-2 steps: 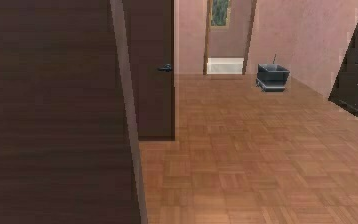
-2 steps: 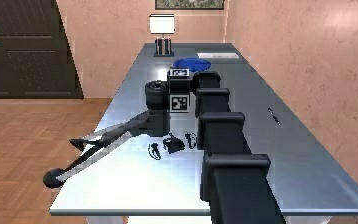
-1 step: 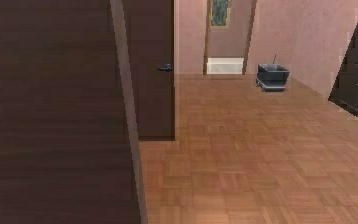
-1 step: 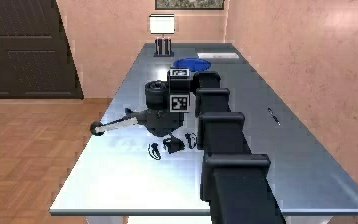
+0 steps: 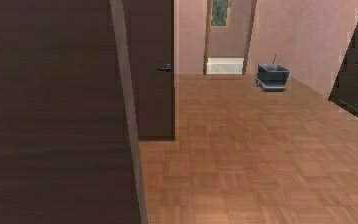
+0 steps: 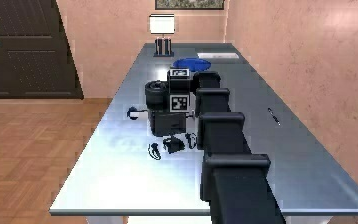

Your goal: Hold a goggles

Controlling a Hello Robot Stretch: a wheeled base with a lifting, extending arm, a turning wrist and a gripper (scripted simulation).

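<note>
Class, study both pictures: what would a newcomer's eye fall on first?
In the arm side view, the dark arm stretches over a long glossy table, with a white-shaded lamp at the far end. In the forward view, a tall dark door stands at the left, and a grey bin sits farther back.

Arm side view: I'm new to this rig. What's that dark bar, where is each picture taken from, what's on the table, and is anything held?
This is a wheeled robot with one extending arm. The forward view looks ahead from it: a dark door, wood floor, a grey bin by the far wall. The arm side view looks sideways from its body. The dark bar is the arm, reaching over a grey table; the gripper sits at its far end, with the white marker squares on it. On the table: a lamp, a blue thing, small dark things. Whether the gripper holds anything cannot be told.
</note>
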